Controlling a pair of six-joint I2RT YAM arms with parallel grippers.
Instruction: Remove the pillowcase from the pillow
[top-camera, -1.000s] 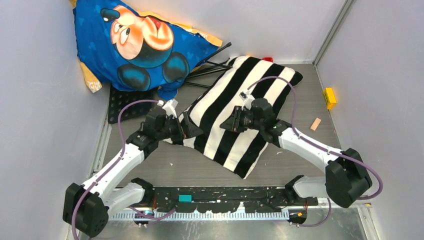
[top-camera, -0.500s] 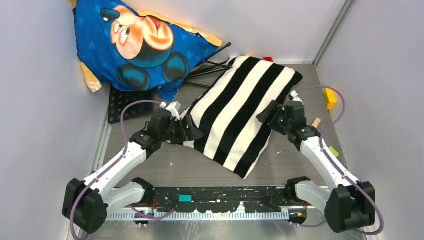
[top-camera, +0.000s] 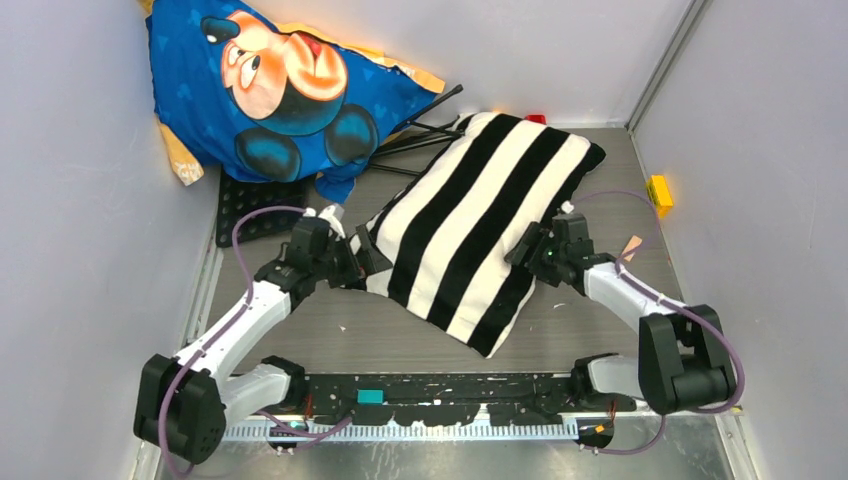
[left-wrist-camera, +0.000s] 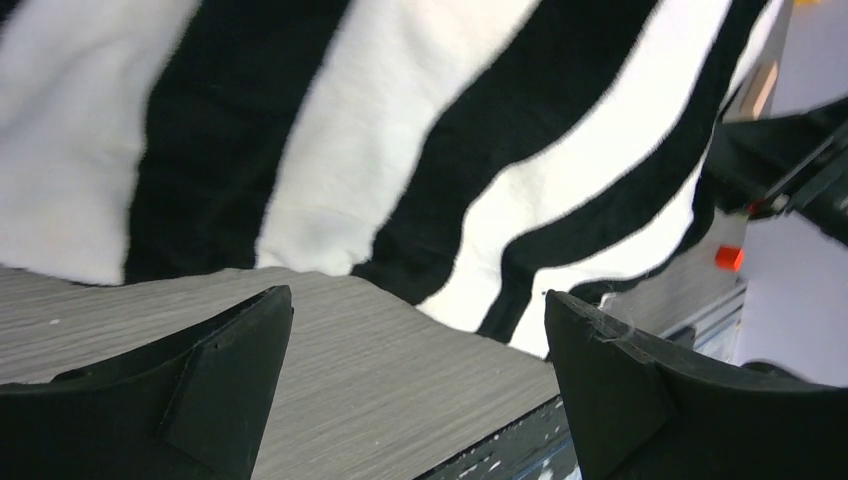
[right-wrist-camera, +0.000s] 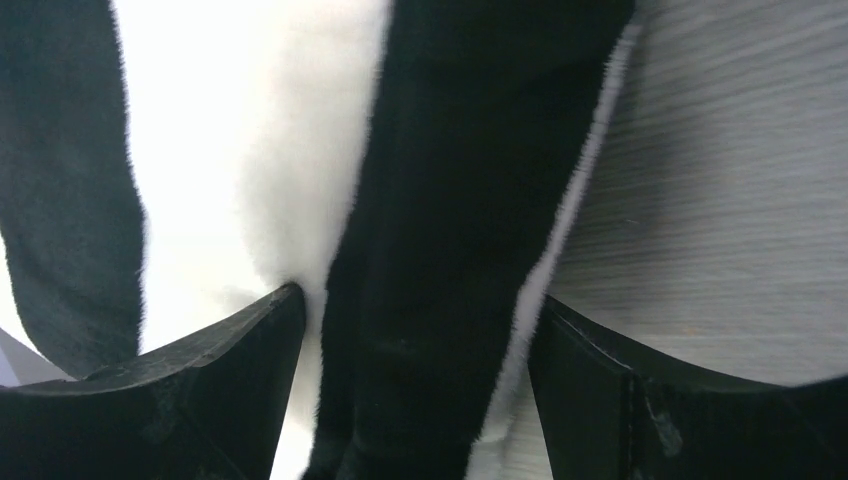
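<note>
Wide apart on the left jaws, gripping nothing. Some bare worktop (left-wrist-camera: 330, 400) and striped cloth between the tips, with the near edge of the pillowcase (top-camera: 480, 220) just ahead. Unclenched on the right jaws too: splayed across the case's outer black stripe, straddling that edge, not yet pinching it. Looks like lining up for a bite from both flanks, one side to anchor, the other to peel.

Out from there: left arm (top-camera: 250, 305) stretched forward and inward, wrist low at the case's left corner. Right arm (top-camera: 615, 285) bent sharply at the elbow, forearm swung inward, wrist tipped onto the right-hand long edge.

And the prize itself? Lying diagonal across mid-worktop, far corner toward the back wall, near corner pointing at the bases. Plump and full, so presumably with the pillow tucked inside, out of sight, no opening on show. Nothing stripped yet. Beyond, propped in the back-left corner, the blue cartoon cushion (top-camera: 290, 90), close to the action.
</note>
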